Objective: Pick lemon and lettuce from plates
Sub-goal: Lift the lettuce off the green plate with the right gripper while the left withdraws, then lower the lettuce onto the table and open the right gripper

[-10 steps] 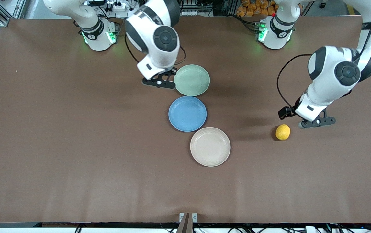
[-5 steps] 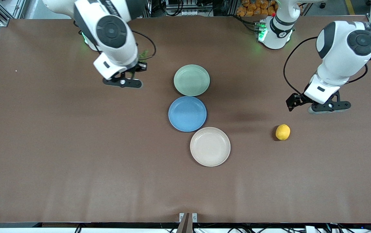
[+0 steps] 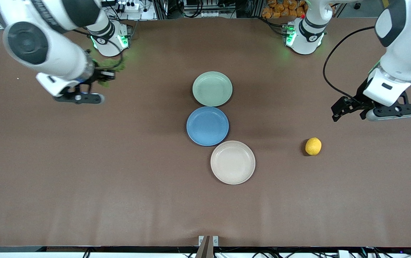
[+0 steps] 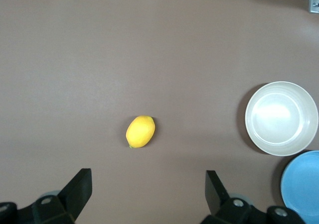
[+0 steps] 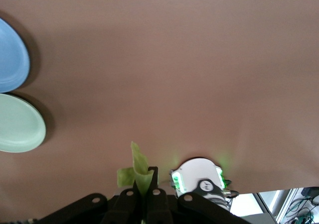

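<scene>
The right pincer (image 3: 98,79) hangs in the air over the brown surface (image 3: 83,172) at the right arm's end, its fingers (image 5: 149,184) clamped on the lettuce (image 5: 136,170), whose ragged green leaf sticks out past the fingertips. The 3 plates lie in a row well away from this pincer, toward the middle: the pale green plate (image 3: 212,89), then the blue plate (image 3: 207,125) touching it, then the beige plate (image 3: 232,162) nearest the front camera. All 3 are bare. The left pincer (image 4: 147,186) hovers over the left arm's end with its 2 fingers (image 4: 79,186) spread wide and nothing between them. The lemon (image 3: 313,146) rests on the surface below that pincer, a little toward the beige plate and apart from the fingers, off every plate.
</scene>
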Controlling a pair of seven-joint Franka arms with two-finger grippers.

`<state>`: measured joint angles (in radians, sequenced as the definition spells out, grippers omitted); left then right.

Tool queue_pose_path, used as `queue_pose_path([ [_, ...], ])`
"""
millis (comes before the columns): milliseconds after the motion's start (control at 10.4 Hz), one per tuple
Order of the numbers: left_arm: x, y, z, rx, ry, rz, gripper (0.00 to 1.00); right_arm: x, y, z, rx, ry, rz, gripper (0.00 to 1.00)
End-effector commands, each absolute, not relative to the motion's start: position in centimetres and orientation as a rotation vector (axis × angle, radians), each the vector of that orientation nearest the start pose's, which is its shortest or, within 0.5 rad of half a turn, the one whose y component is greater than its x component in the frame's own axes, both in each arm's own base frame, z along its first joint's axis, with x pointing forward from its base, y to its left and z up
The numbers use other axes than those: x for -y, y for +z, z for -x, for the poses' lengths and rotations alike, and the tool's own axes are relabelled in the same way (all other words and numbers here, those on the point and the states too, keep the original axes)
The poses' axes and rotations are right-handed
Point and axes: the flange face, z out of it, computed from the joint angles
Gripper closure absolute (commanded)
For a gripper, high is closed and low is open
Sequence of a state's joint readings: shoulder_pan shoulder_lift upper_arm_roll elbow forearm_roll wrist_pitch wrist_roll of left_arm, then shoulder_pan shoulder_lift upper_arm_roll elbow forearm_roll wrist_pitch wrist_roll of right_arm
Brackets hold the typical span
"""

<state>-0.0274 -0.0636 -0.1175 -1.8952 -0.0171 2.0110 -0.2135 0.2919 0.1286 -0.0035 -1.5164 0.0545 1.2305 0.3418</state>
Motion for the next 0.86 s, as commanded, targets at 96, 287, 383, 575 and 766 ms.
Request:
queue_pose_path([
  [96, 8.5, 57.2, -55.6, 0.018, -0.21, 3.188, 0.0, -10.9, 56.5, -53.1, -0.051, 0.694, 3.135, 1.0],
  [287, 8.2, 60.7, -55.3, -0.045, -0.2, 3.18, 0.0, -8.3, 56.3, -53.8, -0.063, 0.683, 3.172, 1.0],
  [383, 8.0, 61.8, -55.2, -0.055, -0.2, 3.177, 0.0, -6.3, 55.9, -54.3, -0.07, 0.685, 3.156, 1.0],
  [575, 7.2, 63.3, -54.9, -0.091, -0.17, 3.152, 0.0, -2.1, 53.6, -56.0, -0.136, 0.684, 3.127, 1.0],
  [766, 8.1, 64.0, -54.5, -0.123, -0.173, 3.142, 0.0, 1.0, 50.0, -57.3, -0.113, 0.745, 3.09, 1.0],
])
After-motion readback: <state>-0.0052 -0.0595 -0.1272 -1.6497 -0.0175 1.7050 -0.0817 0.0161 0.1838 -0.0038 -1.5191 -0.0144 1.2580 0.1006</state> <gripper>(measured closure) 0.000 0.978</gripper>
